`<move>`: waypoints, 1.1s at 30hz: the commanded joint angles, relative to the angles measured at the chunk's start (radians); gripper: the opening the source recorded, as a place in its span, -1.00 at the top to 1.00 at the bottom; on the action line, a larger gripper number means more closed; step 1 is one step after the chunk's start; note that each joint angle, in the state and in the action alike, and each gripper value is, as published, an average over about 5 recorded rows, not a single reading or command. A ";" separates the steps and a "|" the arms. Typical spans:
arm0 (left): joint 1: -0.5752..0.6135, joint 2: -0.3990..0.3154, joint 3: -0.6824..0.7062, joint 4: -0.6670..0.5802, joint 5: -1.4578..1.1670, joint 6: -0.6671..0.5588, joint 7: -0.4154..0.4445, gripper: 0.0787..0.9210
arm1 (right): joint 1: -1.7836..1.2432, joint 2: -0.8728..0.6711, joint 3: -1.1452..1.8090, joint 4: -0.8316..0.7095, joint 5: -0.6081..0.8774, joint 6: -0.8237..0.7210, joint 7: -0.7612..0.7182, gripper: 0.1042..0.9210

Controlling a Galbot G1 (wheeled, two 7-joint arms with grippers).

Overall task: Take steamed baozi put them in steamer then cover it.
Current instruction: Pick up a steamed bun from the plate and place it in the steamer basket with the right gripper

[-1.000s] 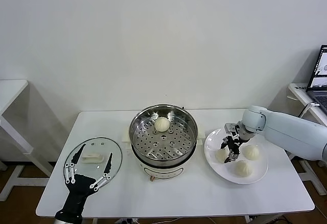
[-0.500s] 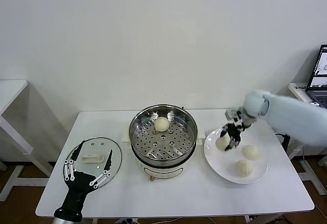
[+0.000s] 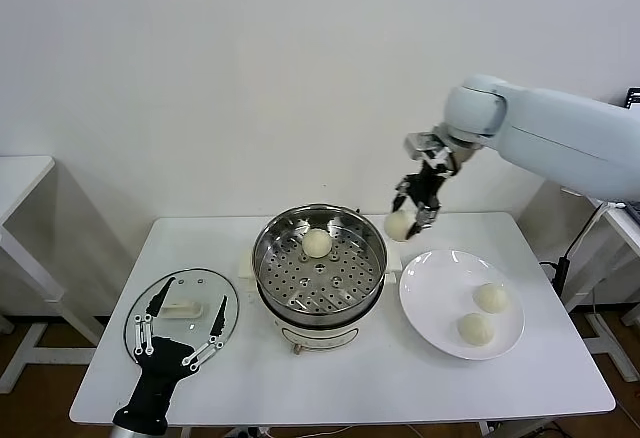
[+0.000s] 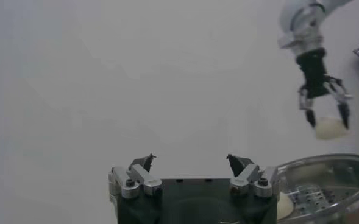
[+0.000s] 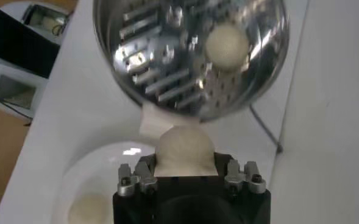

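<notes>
My right gripper is shut on a cream-white baozi, held in the air just right of the steamer rim. In the right wrist view that baozi sits between the fingers, with the steamer beyond it. One baozi lies on the perforated tray at the back. Two more baozi rest on the white plate. The glass cover lies flat at the table's left. My left gripper stands open over it, empty.
The steamer's white base sits mid-table, the plate close on its right. A side table stands far left. A desk edge shows far right.
My right gripper lifted a baozi off the plate and carried it up and left to the steamer's right edge. The plate now holds two. The left arm barely moved.
</notes>
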 commanded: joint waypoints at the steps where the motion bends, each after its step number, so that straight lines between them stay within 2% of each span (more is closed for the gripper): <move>1: -0.008 -0.001 0.006 0.010 0.000 -0.004 0.001 -0.77 | 0.048 0.197 -0.052 0.070 0.135 -0.089 0.094 -0.36; 7: -0.012 -0.006 0.015 0.009 0.003 -0.008 0.000 -0.77 | -0.017 0.312 -0.076 0.041 0.153 -0.153 0.210 -0.36; 14: -0.004 -0.006 0.012 0.002 0.005 -0.016 -0.002 -0.77 | -0.084 0.372 -0.092 0.003 0.130 -0.187 0.300 -0.36; 33: -0.006 -0.008 -0.009 0.031 0.008 -0.042 -0.010 -0.77 | -0.166 0.424 -0.099 -0.043 0.121 -0.218 0.380 -0.37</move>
